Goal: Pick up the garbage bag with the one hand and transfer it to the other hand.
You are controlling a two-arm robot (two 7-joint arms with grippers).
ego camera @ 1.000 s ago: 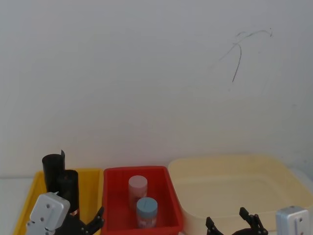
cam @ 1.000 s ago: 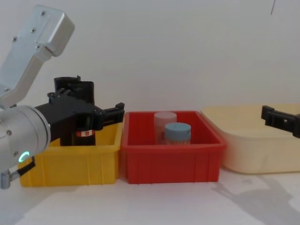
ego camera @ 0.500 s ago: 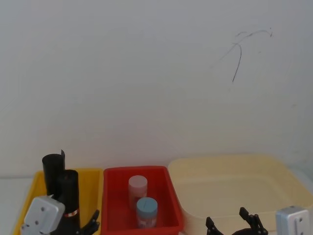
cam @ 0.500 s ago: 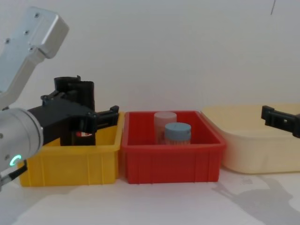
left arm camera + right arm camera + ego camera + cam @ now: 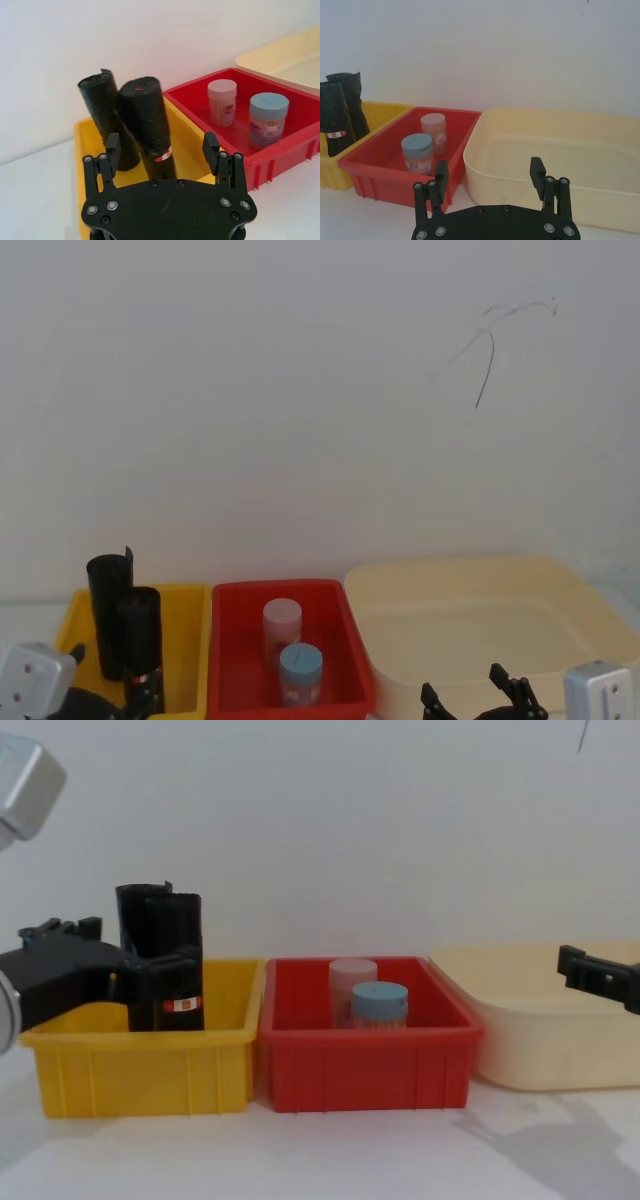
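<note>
**Left tool open at the garbage bag, right tool open by the tub**

Left wrist view: the left tool (image 5: 161, 142) is spread wide. The garbage bag (image 5: 145, 117) stands in the gap just beyond the fingertips (image 5: 113, 145), with clear space on either side, so nothing is gripped. The bag sits in the yellow bin (image 5: 82, 140), its red-and-white band low on its side. A plain black roll (image 5: 100, 110) stands right behind it. Next door, the red bin (image 5: 300, 145) holds a pink-capped jar (image 5: 222, 100) and a blue-capped jar (image 5: 268, 117).

Right wrist view: the right tool (image 5: 489, 174) is released too, with nothing between its fingers. It hangs in front of the cream tub (image 5: 580, 150).

Head view: the bag is upright in the yellow bin and the plain roll stands behind it. The left tool is down in the lower left corner, and the right tool sits at the bottom edge below the tub.

Chest view: the left tool comes in from the left edge at bag height, across the yellow bin's left half. One finger overlaps the bag's outline, and I cannot tell from here whether they touch. The right tool is at the right edge, before the tub. All three containers stand in a row on the white table (image 5: 350, 1150).
</note>
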